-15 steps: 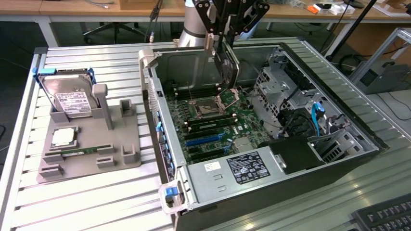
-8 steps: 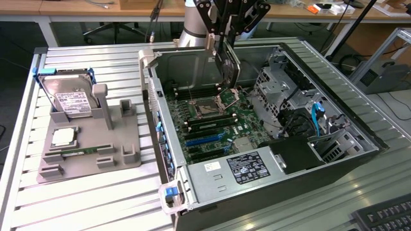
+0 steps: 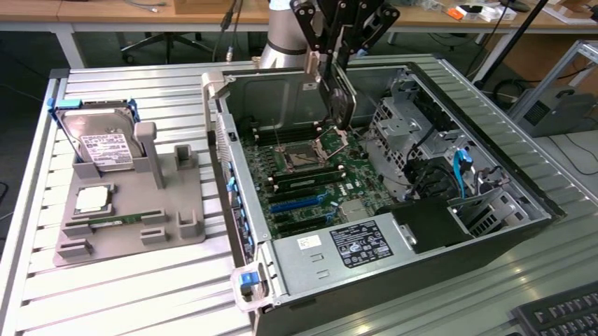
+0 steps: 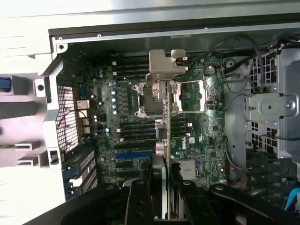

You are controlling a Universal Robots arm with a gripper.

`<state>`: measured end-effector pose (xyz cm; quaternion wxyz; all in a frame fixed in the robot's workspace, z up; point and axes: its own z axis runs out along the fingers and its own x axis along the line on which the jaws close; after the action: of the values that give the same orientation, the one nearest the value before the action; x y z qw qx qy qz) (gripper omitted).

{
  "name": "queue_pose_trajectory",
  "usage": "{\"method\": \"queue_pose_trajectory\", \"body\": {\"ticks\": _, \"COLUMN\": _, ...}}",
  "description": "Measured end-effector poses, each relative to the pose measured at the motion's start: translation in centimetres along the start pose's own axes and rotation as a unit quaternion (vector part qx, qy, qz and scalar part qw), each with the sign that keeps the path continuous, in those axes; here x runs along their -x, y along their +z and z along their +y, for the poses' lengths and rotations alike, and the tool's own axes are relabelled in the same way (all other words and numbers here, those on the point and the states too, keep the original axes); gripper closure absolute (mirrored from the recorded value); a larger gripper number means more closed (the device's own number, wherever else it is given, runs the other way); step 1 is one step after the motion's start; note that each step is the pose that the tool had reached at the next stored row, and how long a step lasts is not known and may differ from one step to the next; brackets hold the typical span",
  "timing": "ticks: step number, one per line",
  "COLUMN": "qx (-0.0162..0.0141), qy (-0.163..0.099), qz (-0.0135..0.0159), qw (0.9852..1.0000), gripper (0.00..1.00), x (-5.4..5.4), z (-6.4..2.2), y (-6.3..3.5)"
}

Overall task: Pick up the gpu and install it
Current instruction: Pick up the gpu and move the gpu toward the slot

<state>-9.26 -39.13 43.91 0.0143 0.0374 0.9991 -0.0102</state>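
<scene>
Upright gpu (image 3: 341, 101) pinched in pincer (image 3: 338, 49), over far part of open computer case (image 3: 439, 280).
Probably light, stiff, fragile: flat faces near top edge safest to clamp, away from silvery bracket (image 4: 166, 70) hanging above motherboard (image 4: 197, 136).

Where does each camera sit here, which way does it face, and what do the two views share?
Exterior view: off the arm and raised, looking down slantwise into the open computer case and the parts holder; the arm and gripper show.
Wrist view: on the wrist, looking down past the gripper at the motherboard.
Shared: the gpu, held upright in the gripper over the motherboard, seen edge-on from the wrist.
</scene>
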Motion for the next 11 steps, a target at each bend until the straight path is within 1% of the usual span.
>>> {"method": "queue_pose_trajectory", "body": {"ticks": 11, "qx": 0.0000, "qy": 0.000, "qz": 0.0000, "qw": 1.0000, "gripper": 0.73, "x": 0.57, "z": 0.06, "y": 0.52}}
